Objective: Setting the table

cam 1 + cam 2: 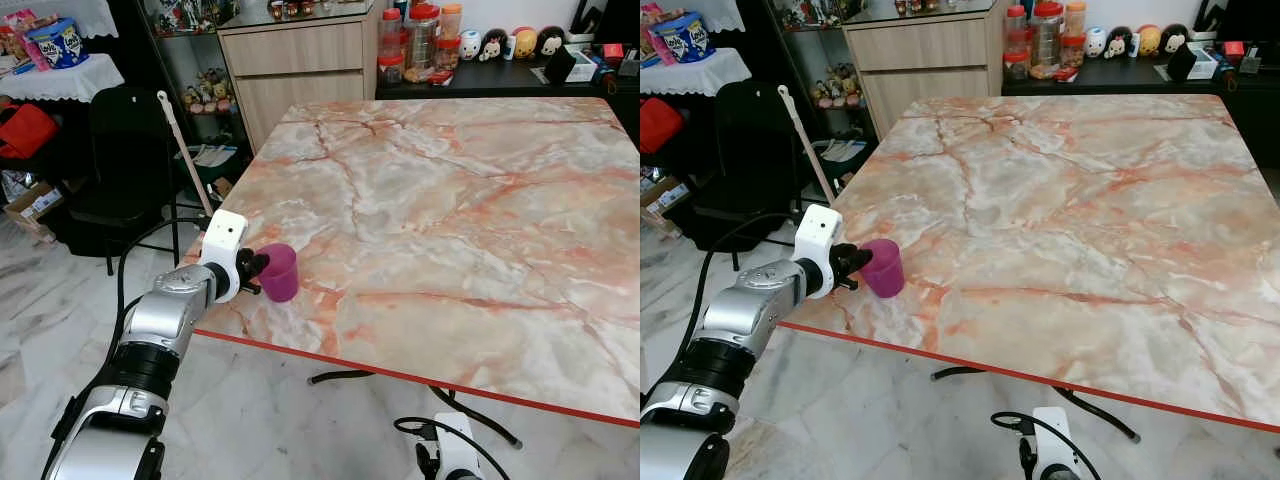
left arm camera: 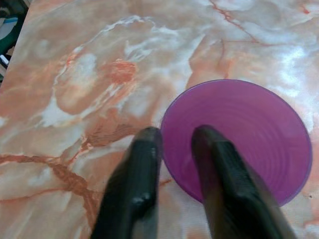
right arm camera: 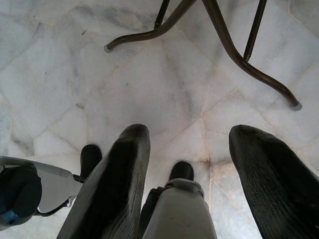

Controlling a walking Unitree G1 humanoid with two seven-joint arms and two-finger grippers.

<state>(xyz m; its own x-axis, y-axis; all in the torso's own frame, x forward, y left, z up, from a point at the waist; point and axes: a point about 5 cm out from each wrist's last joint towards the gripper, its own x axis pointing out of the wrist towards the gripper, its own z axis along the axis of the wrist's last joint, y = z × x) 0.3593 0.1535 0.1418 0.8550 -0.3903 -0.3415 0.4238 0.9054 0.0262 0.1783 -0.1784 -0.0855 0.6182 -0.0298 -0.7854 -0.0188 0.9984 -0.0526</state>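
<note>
With its fingers astride the rim of a purple plastic cup point(image 1: 280, 271), the left gripper point(image 1: 259, 265) is not yet closed on it at the near left corner of the marble table point(image 1: 470, 210). The tabletop is glossy stone, cream and grey with salmon-pink veins, square in outline, with a thin red edge along its near side. The cup is a smooth, round tumbler that tapers toward its base. It stands upright on the marble, mouth up, its long axis vertical.

From the left wrist view, the cup's circular mouth point(image 2: 239, 137) faces the camera and fine concentric ridges show on its inner wall, detail the head views do not give. One black finger point(image 2: 227, 184) reaches inside the cup and the other point(image 2: 134, 184) lies outside, the wall between them not yet pinched.

The head views show the silver left arm and the white wrist block, a black chair point(image 1: 125, 170) beside the table's left side, a pale wooden cabinet point(image 1: 295, 70) beyond the far corner, and jars point(image 1: 415, 40) on a dark shelf behind.

The right gripper point(image 3: 192, 179) hangs low under the table edge, its two ribbed black fingers spread wide apart over the pale marble floor tiles point(image 3: 60, 64). That wrist view also shows the table's curved dark metal legs point(image 3: 234, 50).
</note>
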